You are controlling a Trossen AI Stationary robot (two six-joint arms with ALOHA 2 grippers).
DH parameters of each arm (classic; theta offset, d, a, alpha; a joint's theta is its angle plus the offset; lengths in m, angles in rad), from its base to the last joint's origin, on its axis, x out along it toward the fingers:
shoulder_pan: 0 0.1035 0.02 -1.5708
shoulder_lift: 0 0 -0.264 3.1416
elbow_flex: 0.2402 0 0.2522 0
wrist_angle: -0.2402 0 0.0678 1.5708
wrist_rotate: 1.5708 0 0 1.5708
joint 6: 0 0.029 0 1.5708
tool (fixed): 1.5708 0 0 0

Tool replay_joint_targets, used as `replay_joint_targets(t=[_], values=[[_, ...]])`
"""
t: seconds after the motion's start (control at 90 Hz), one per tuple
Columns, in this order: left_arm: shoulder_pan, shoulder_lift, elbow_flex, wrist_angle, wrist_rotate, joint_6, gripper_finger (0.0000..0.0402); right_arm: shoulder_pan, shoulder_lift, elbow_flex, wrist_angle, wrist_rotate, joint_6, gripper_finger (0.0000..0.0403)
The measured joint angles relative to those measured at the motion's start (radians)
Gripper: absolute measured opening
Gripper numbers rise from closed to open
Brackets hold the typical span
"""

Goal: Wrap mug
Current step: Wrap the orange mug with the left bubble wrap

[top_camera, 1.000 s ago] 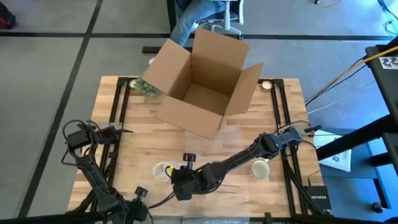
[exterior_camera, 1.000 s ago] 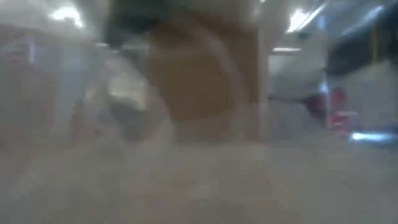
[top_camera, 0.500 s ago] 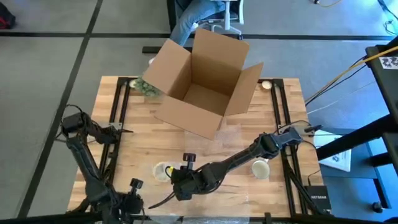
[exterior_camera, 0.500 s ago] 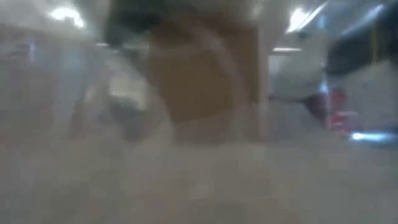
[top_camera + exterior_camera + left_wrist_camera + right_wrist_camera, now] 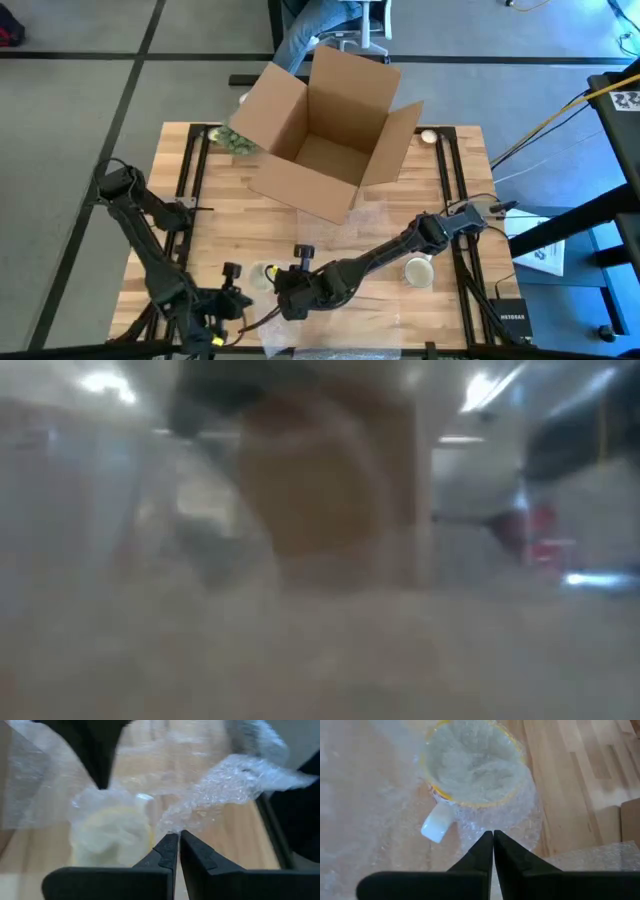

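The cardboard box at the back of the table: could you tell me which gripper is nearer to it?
Right. The right gripper sits at the front of the table beside the mug, straight in front of the box. The left gripper is farther toward the front-left corner.

The mug (image 5: 475,765), pale with a yellow rim and a white handle, is seen standing on the table near its front edge, its mouth covered by clear bubble wrap (image 5: 235,785). The wrap is draped loosely over and around it.
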Motion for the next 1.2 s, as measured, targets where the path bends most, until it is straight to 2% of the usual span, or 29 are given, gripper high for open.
replay_joint_targets(t=[0.322,0.489,0.756,0.844,0.956,1.056,1.2], values=[[0.115,0.0,0.0,-0.085,-0.009,-0.048,0.0,0.0,0.0,0.0,-0.001,0.0,0.0,0.0001],[0.142,0.001,-0.001,-0.108,0.021,-0.065,0.0,0.0,-0.003,0.0,-0.008,0.002,0.0,0.0001],[0.176,0.001,-0.102,-0.044,0.047,-0.079,0.0,0.002,-0.04,0.06,-0.143,-0.02,-0.001,0.0001],[0.183,0.001,-0.136,0.004,0.045,-0.078,0.0,0.002,-0.06,0.044,-0.113,-0.054,-0.006,0.0001],[0.186,0.001,-0.165,0.065,0.038,-0.074,0.0,0.001,-0.062,0.044,0.022,-0.082,-0.03,0.0001],[0.185,0.001,-0.183,0.108,0.035,-0.073,0.0,-0.007,-0.038,0.045,0.146,-0.096,-0.051,0.0001],[0.184,0.001,-0.206,0.142,0.031,-0.075,0.0,-0.032,0.016,0.045,0.206,-0.128,-0.047,0.0001]])
